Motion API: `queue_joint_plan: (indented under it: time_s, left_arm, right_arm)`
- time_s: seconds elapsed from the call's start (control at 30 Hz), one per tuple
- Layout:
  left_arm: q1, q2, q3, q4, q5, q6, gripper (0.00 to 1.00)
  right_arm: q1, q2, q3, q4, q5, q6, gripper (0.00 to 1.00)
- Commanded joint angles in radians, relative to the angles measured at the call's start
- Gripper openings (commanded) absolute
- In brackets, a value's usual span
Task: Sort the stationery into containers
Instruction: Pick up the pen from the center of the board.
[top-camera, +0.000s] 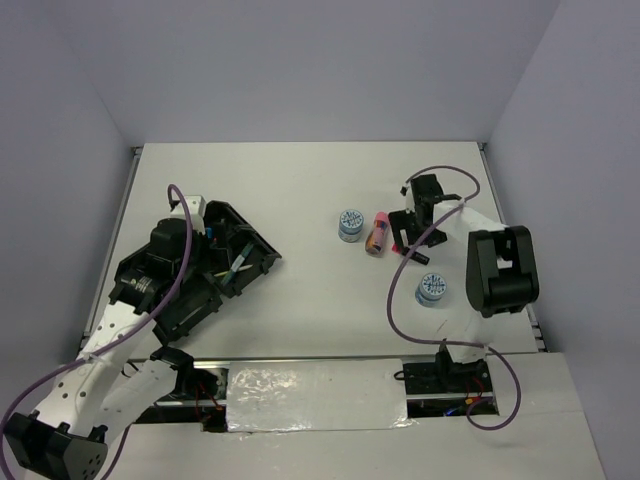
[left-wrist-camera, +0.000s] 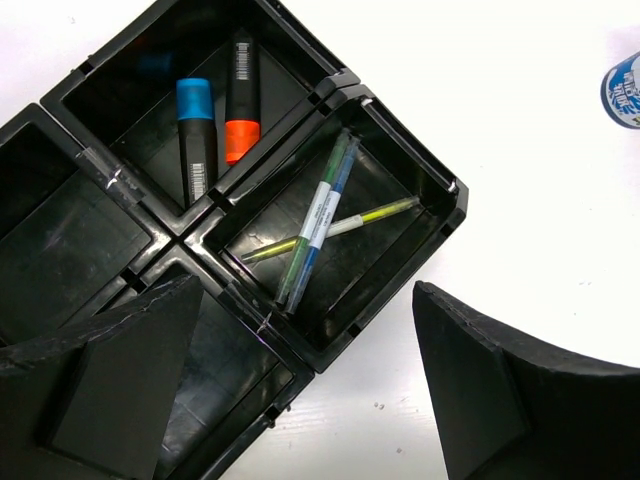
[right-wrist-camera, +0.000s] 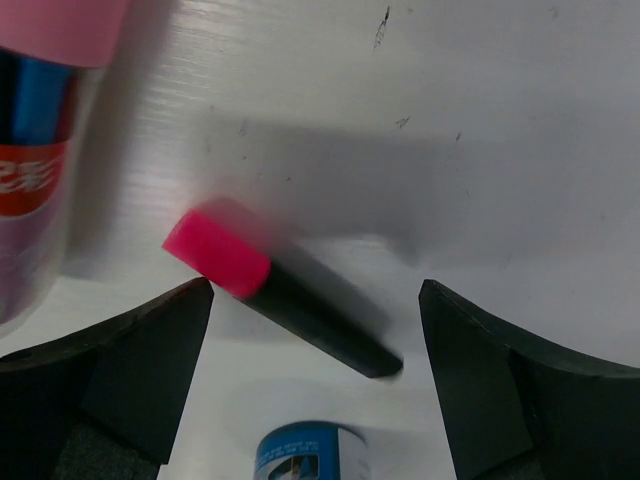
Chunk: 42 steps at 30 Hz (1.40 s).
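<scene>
**Open fingers hanging over a part-filled tray**

The left gripper (left-wrist-camera: 305, 298) is hovering, jaws spread wide, over the black organiser tray (left-wrist-camera: 60, 240). Thin pens (left-wrist-camera: 318, 220) are lying crossed in the compartment just beyond the gap between the fingers (left-wrist-camera: 110, 390). Beyond the left finger, a blue-capped highlighter (left-wrist-camera: 197, 135) and an orange-capped highlighter (left-wrist-camera: 241, 100) are sharing one compartment. A blue-and-white container (left-wrist-camera: 625, 90) is sitting on the white table (left-wrist-camera: 520, 150), well beyond the right finger.
</scene>
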Motion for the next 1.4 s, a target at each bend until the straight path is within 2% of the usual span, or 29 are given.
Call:
queue_joint_plan:
  time_s: [0.0, 0.2, 0.37, 0.4, 0.53, 0.77, 0.8, 0.9, 1.0, 1.03, 1.1, 1.13, 1.17, 1.23, 1.27, 1.33, 1.37]
  left_arm:
    - [-0.003, -0.015, 0.024, 0.040, 0.033, 0.022, 0.99]
    - [-0.001, -0.013, 0.024, 0.041, 0.044, 0.026, 0.99]
    - [-0.001, -0.012, 0.023, 0.041, 0.050, 0.026, 0.99]
    - [-0.001, -0.012, 0.023, 0.043, 0.050, 0.026, 0.99]
    - [-0.001, -0.004, 0.023, 0.041, 0.051, 0.026, 0.99]
    - [-0.001, -0.013, 0.021, 0.056, 0.100, 0.029, 0.99]
    - [-0.001, -0.024, 0.021, 0.070, 0.143, 0.034, 0.99]
    - [-0.001, -0.039, 0.018, 0.101, 0.201, 0.028, 0.99]
    - [-0.001, -0.035, 0.014, 0.176, 0.357, 0.002, 0.99]
    - [-0.001, -0.030, 0.004, 0.213, 0.525, -0.038, 0.99]
    - [-0.010, -0.016, -0.025, 0.321, 0.699, -0.105, 0.99]
    - [-0.024, -0.012, -0.054, 0.446, 0.761, -0.147, 0.99]
    - [-0.079, -0.007, -0.068, 0.504, 0.824, -0.208, 0.99]
    - [-0.165, 0.002, -0.066, 0.585, 0.792, -0.214, 0.99]
    - [-0.261, 0.007, -0.054, 0.586, 0.710, -0.186, 0.99]
    - [-0.364, 0.027, -0.029, 0.610, 0.653, -0.161, 0.99]
    - [-0.380, 0.040, -0.029, 0.628, 0.647, -0.165, 0.98]
  right_arm:
    - [0.005, 0.075, 0.055, -0.026, 0.048, -0.062, 0.91]
    - [0.012, 0.098, 0.043, -0.024, 0.030, -0.069, 0.85]
    - [0.010, 0.125, 0.055, -0.046, 0.018, -0.056, 0.55]
    - [0.008, 0.124, 0.052, -0.046, 0.030, -0.053, 0.52]
    - [0.004, 0.115, 0.063, -0.067, 0.044, -0.031, 0.30]
    - [0.001, -0.054, 0.086, -0.013, -0.001, 0.010, 0.13]
    - [0.002, -0.078, 0.090, 0.008, -0.001, 0.023, 0.05]
    - [0.004, -0.200, 0.095, 0.051, -0.022, 0.065, 0.00]
    - [0.045, -0.327, 0.090, 0.088, -0.094, 0.162, 0.00]
    - [0.098, -0.389, 0.077, 0.097, -0.154, 0.190, 0.00]
    - [0.169, -0.453, 0.052, 0.166, -0.240, 0.309, 0.00]
    - [0.209, -0.518, 0.017, 0.199, -0.283, 0.358, 0.00]
    - [0.296, -0.555, -0.003, 0.289, -0.312, 0.419, 0.00]
    - [0.382, -0.658, -0.076, 0.385, -0.273, 0.613, 0.00]
    - [0.424, -0.684, -0.098, 0.466, -0.242, 0.676, 0.00]
    - [0.524, -0.726, -0.150, 0.531, -0.212, 0.815, 0.00]
    - [0.582, -0.729, -0.157, 0.604, -0.225, 0.839, 0.00]
